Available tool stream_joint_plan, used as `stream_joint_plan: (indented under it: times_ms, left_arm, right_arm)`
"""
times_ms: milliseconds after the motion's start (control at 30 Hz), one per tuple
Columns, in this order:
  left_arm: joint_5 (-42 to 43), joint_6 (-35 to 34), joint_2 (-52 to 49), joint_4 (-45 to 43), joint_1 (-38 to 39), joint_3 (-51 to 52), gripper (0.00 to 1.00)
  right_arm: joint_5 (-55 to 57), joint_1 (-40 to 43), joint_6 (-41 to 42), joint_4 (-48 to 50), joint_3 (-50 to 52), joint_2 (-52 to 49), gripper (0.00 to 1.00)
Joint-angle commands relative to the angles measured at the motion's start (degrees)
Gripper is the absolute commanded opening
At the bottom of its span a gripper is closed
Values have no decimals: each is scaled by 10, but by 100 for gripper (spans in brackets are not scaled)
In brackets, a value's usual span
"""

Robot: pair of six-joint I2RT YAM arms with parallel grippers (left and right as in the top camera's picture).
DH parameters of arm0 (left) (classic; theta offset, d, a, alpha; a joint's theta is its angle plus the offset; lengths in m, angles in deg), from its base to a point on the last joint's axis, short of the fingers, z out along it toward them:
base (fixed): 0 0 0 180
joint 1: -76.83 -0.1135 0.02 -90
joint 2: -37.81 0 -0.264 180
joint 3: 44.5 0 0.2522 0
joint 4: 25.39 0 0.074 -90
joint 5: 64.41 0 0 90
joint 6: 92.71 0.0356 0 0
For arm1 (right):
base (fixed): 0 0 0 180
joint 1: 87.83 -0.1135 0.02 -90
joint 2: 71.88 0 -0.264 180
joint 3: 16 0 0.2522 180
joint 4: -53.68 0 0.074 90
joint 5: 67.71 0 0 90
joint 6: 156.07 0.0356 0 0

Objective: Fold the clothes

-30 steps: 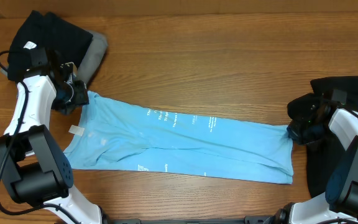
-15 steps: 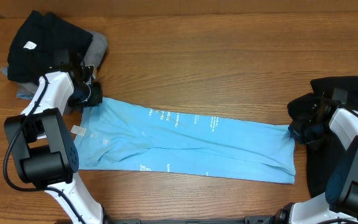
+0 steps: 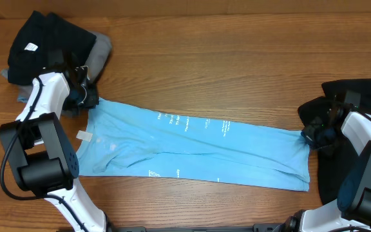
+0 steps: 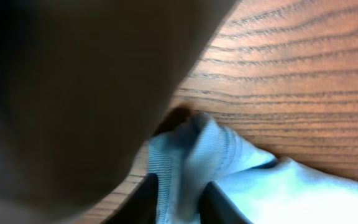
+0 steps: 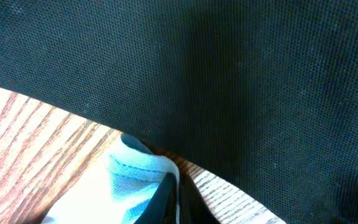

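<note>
A light blue T-shirt (image 3: 192, 145), one of the clothes, lies as a long band across the wooden table, white lettering on top. My left gripper (image 3: 87, 98) is at its upper left corner. In the left wrist view a ribbed fold of the T-shirt (image 4: 185, 155) stands between the two dark fingers (image 4: 145, 202), which are still slightly open. My right gripper (image 3: 306, 136) holds the shirt's right end. In the right wrist view the pads (image 5: 166, 199) are pressed together on the blue hem (image 5: 129, 168).
A pile of black clothes (image 3: 47, 42) with a grey piece (image 3: 100, 51) sits at the back left, just behind my left gripper. Another black garment (image 3: 359, 96) lies at the right edge and fills the right wrist view (image 5: 229, 74). Bare wood table (image 3: 224, 64) lies behind the shirt.
The left gripper moved up to the shirt's upper left corner and narrowed around it. The whole shirt has slid slightly to the right. The right gripper kept its hold.
</note>
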Motion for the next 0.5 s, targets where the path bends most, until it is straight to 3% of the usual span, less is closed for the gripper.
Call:
stream_joint_plan:
  times_ms: [0, 33, 267, 333, 433, 467]
  left_arm:
    - [-13, -9, -3, 10, -7, -24, 41]
    - [-13, -9, -3, 14, -7, -27, 46]
    - [-17, -10, -3, 49, -7, -64, 52]
    - [-16, -11, -3, 53, -7, -67, 45]
    - [-3, -11, -3, 67, -7, -67, 23]
    - [5, -10, -2, 76, -7, -69, 22]
  right_arm:
    - [28, 5, 5, 0, -13, -3, 4]
    - [28, 5, 5, 0, -13, -3, 4]
    - [26, 5, 5, 0, -13, -3, 4]
    - [24, 5, 5, 0, -13, -3, 4]
    - [6, 5, 5, -3, -14, -3, 4]
    - [2, 5, 4, -6, -17, -3, 6]
